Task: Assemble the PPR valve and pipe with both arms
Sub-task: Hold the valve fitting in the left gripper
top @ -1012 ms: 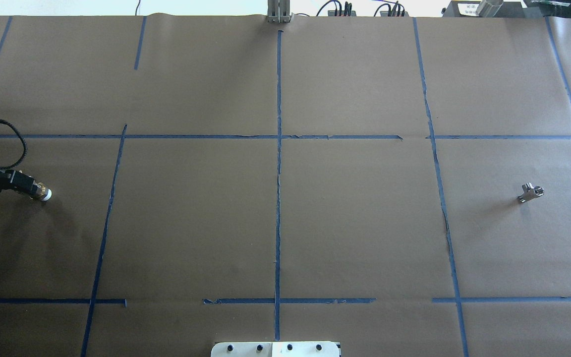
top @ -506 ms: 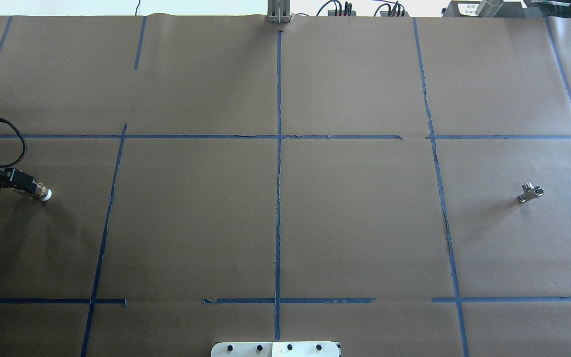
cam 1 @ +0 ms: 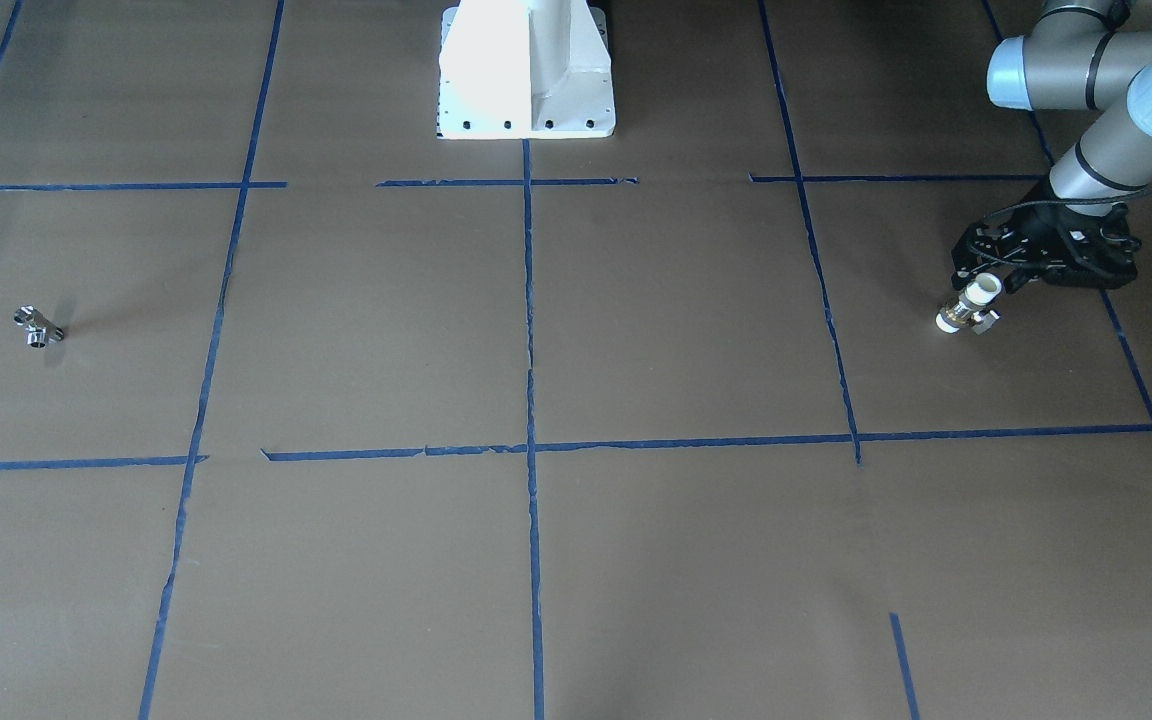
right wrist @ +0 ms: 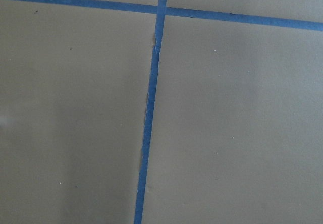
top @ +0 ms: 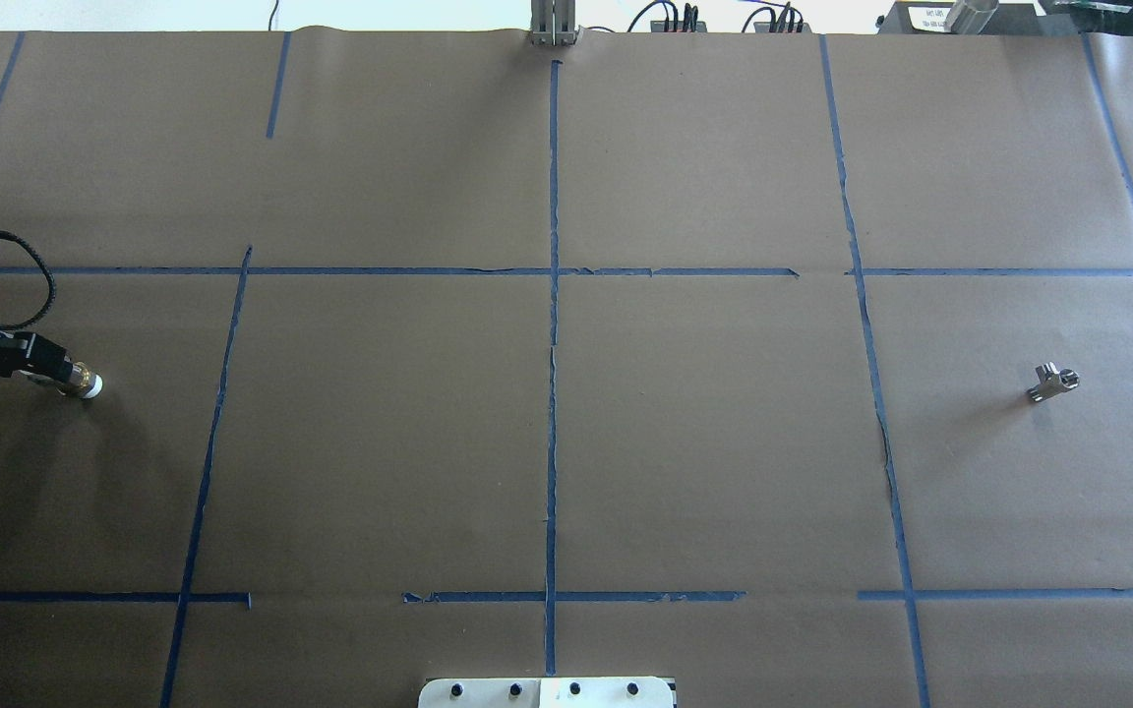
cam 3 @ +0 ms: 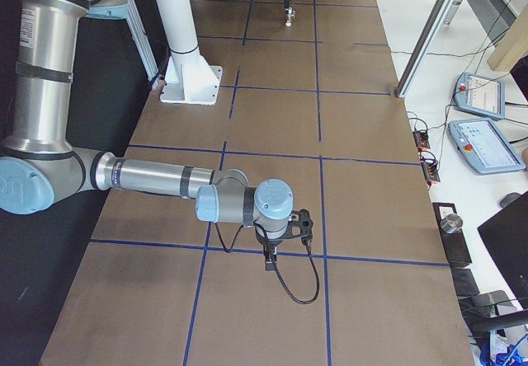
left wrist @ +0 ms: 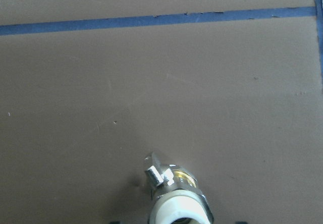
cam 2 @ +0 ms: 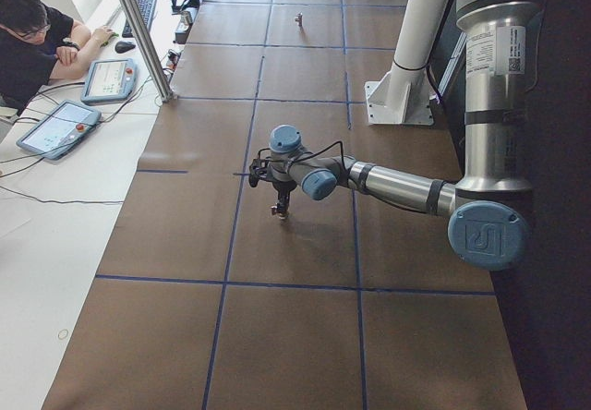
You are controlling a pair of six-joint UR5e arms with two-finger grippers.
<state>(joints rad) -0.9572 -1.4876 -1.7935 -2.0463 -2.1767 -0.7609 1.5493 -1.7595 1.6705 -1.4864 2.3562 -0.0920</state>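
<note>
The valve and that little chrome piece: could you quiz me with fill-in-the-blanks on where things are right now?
The PPR valve is gripped in the fingers of the robot's ___ arm.
In the overhead view, the pipe lies on the brown paper, to the ___ of the central tape line.
The valve's two plastic ends are coloured ___.
Missing words: left; right; white.

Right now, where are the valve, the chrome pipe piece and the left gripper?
PPR valve (cam 1: 963,308): front-facing view, its metal middle band.
pipe (top: 1052,382): overhead view, its central junction.
left gripper (cam 1: 989,284): front-facing view, between its fingertips.
</note>
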